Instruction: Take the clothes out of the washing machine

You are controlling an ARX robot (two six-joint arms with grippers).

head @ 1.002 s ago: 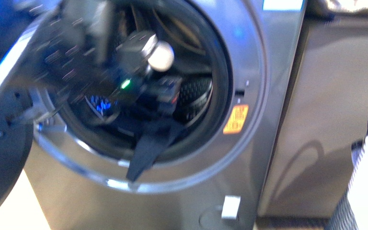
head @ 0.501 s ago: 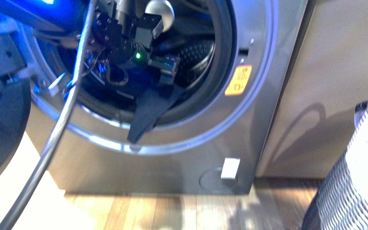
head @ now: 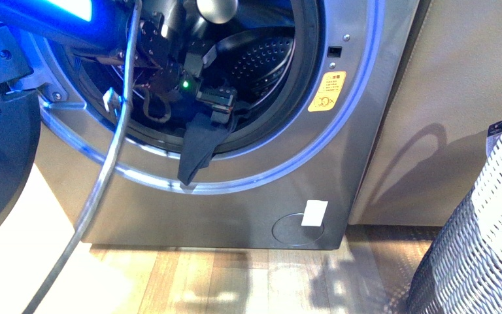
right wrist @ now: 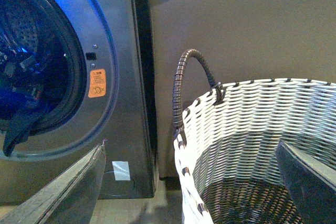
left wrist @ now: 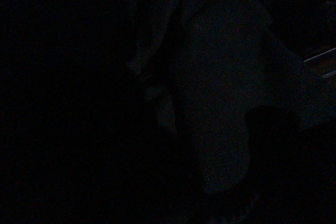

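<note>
The grey washing machine [head: 340, 183] stands with its door open; the perforated steel drum [head: 261, 59] shows inside. My left gripper [head: 217, 111] is at the drum's mouth, shut on the dark navy clothes [head: 199, 147], which hang over the door rim. The left wrist view is dark. The washing machine [right wrist: 121, 103] and the hanging clothes [right wrist: 18, 129] also show in the right wrist view. My right gripper [right wrist: 191, 182] is open and empty, its fingers [right wrist: 68, 192] spread at the rim of the woven basket [right wrist: 236, 124].
The open washer door [head: 0, 150] stands at the left. A grey cable [head: 104, 176] hangs from my left arm across the opening. The white-and-grey woven basket [head: 477, 242] stands at the right on the wooden floor [head: 235, 281]. A grey cabinet side [head: 444, 98] adjoins the washer.
My left gripper has drawn back from the drum toward the rim with the clothes, which now hang more gathered. The front view has tilted down and shows more floor and basket.
</note>
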